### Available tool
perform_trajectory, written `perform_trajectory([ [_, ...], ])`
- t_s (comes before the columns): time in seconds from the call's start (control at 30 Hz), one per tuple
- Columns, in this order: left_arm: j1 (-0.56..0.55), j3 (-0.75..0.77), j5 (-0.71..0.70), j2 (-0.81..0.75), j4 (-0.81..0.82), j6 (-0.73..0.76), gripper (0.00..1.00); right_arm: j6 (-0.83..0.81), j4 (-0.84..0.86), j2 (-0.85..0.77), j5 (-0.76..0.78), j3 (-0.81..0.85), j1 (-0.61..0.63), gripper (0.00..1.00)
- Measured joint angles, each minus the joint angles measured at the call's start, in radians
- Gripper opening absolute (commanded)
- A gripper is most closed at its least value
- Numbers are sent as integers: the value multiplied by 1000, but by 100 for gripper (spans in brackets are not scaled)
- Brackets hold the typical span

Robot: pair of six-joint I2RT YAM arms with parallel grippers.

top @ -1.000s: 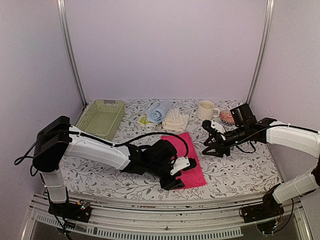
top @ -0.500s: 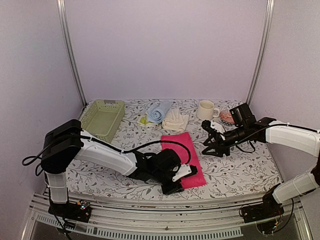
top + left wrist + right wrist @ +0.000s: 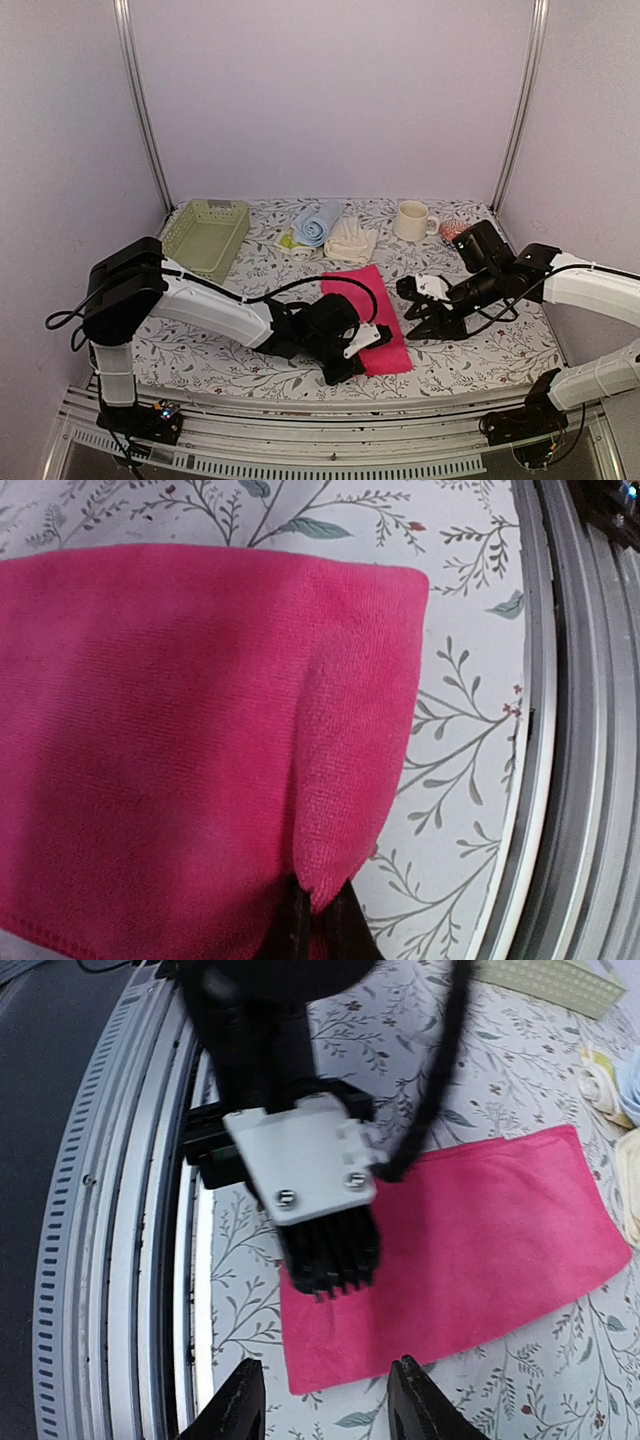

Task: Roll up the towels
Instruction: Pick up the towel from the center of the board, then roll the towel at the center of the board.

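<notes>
A hot pink towel lies flat on the flowered table, its short end towards the near edge. My left gripper is shut on that near edge. In the left wrist view its fingertips pinch a raised fold of the pink towel. My right gripper hovers just right of the towel, open. In the right wrist view its jaws stand wide apart above the pink towel's near corner, with nothing between them. At the back lie a light blue towel, a cream-white towel and a yellow-green one.
A pale green mesh basket stands at the back left and a cream mug at the back right, with a small reddish object beside it. The table's metal front rail runs close to the towel's near end.
My left gripper has closed on the pink towel's near edge, lifting a small fold. My right arm has moved back, towards the towel's near right corner.
</notes>
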Motion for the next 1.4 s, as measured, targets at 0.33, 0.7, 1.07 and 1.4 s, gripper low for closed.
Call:
perform_trajectory([
  [0.33, 137, -17, 385, 3, 0, -198, 0, -45, 79, 61, 174, -134, 220, 53],
  [0.7, 164, -18, 538, 55, 53, -312, 0, -45, 279, 178, 321, -162, 380, 55],
  [1.07, 175, -18, 573, 63, 62, -328, 0, -36, 393, 325, 471, -162, 430, 22],
  [1.4, 182, -36, 586, 55, 77, -323, 25, -15, 351, 336, 404, -129, 407, 3],
])
